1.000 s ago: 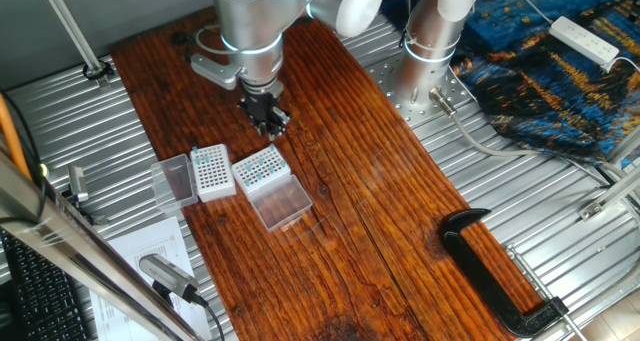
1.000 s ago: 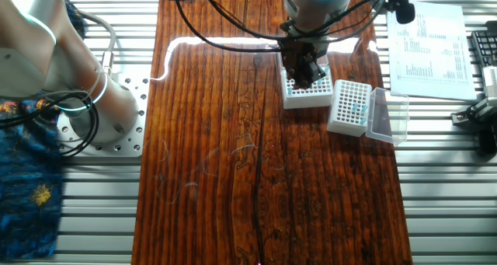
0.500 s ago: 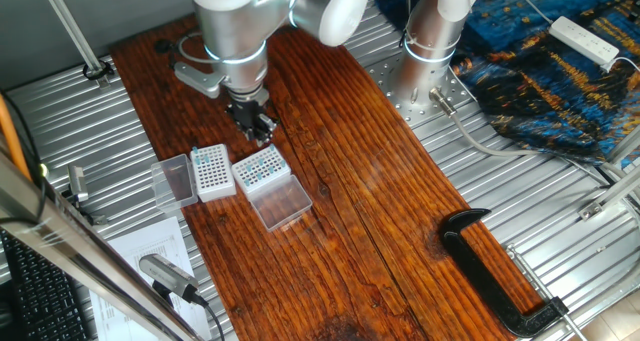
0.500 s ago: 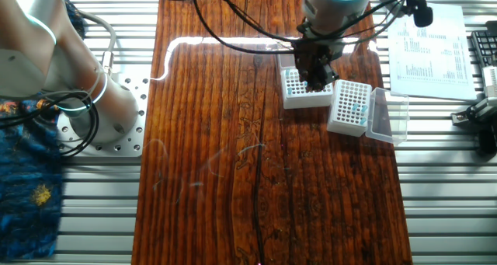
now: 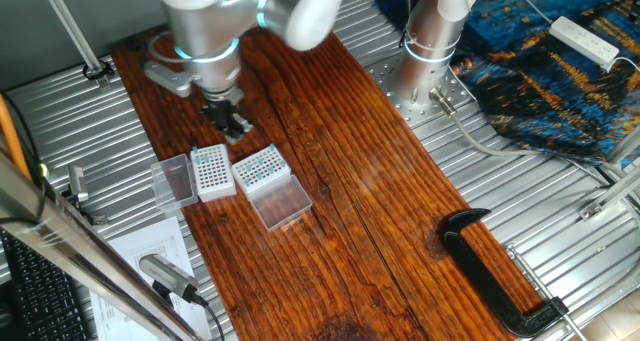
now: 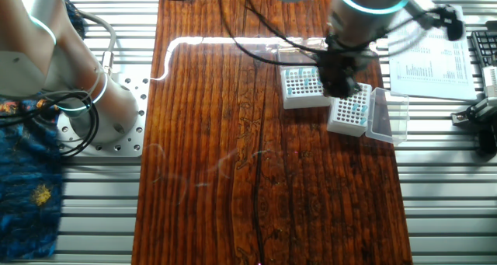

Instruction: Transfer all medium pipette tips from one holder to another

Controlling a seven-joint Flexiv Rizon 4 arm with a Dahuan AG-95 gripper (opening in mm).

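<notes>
The gripper (image 5: 232,124) hangs just above the small opaque white-sided rack (image 5: 212,172), at the edge nearest the neighbouring opaque white-sided rack (image 5: 262,168). Its dark fingers look close together, but whether they are pinched on a tip or simply closed cannot be told at this size. The tiny teal-blue pipette tips (image 5: 262,165) show as dots in the grid tops of both racks, so the transfer is judged to be partly done. To do this step well, the gripper should be centred squarely over one hole before it descends and should travel straight up and down, since the holes sit tightly packed and a slanted approach could knock a neighbouring tip or drag the light rack across the wooden tabletop (image 5: 380,211). The two racks stand just beside each other, which keeps each carry short. The smoky lid (image 5: 175,181) and the clear flat lid (image 5: 283,202) lie folded open, away from the grids, so neither blocks the path. Further off, well clear of the work, are a black C-clamp (image 5: 500,271), a printed paper sheet (image 6: 431,43) and a blue patterned cloth (image 5: 540,51).
</notes>
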